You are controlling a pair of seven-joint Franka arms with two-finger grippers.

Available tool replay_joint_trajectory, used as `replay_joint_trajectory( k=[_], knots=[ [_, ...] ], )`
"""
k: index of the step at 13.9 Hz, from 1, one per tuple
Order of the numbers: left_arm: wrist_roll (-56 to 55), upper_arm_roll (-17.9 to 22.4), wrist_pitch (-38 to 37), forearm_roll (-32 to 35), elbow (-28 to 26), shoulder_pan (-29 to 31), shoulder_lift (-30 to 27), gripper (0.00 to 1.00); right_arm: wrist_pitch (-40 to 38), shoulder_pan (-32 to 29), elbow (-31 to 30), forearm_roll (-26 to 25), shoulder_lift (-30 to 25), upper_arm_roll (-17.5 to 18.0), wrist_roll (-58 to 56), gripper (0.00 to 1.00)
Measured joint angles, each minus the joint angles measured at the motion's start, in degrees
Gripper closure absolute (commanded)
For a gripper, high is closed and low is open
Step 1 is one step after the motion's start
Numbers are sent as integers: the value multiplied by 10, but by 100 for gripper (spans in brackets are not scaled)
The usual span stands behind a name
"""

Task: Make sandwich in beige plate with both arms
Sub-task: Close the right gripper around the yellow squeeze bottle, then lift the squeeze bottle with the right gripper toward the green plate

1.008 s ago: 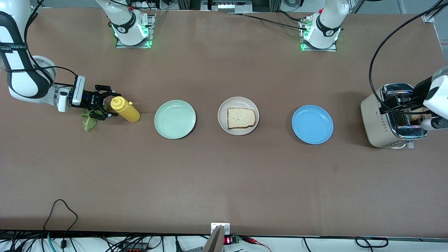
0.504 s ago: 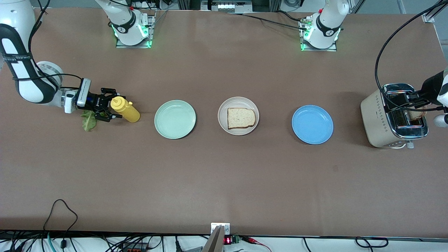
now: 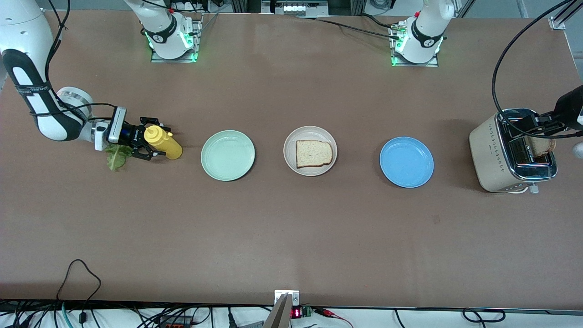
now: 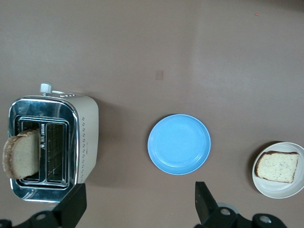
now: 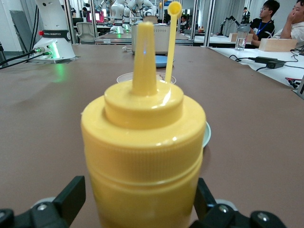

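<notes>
Your beige plate [image 3: 310, 151], mid-desk, is carrying one toast slice [image 3: 313, 153]; the mint plate [image 3: 227, 155] and blue plate [image 3: 406, 161] are sitting bare. Another slice [image 4: 21, 154] is standing in the toaster [image 3: 512, 157]. Your right gripper [image 3: 151, 140] is spreading around the mustard bottle [image 3: 163, 142], lettuce [image 3: 116, 157] beside it. Your left gripper [image 4: 137, 209] is hovering spread over the toaster.

My right arm [image 3: 43, 107] is bent low at its end of the worktop, wrist level, right gripper [image 3: 150, 139] just above the surface with jaws spread wide. My left arm [image 3: 571, 107] reaches in high at its end, left gripper [image 4: 137, 209] pointing down, jaws wide apart.
</notes>
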Motion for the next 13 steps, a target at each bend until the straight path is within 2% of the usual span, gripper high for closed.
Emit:
replay_joint_trajectory(
  k=[3,4,6,8,10,11,13],
  knots=[
    [0,-1,0,4,0,-2,0,0,-1,0,0,11,5,0,-1,0],
    [0,-1,0,4,0,-2,0,0,-1,0,0,14,9,1,-2,5],
    [0,-1,0,5,0,-2,0,0,-2,0,0,16,14,1,-3,27],
    [0,-1,-1,5,0,-2,0,0,-7,0,3,17,17,1,-5,66],
    [0,-1,-1,5,0,-1,0,0,-10,0,8,17,22,1,-5,97],
    [0,-1,-1,5,0,0,0,0,-11,0,9,17,23,2,-5,100],
    [0,0,-1,5,0,1,0,0,-11,0,9,18,24,2,-5,100]
  ],
)
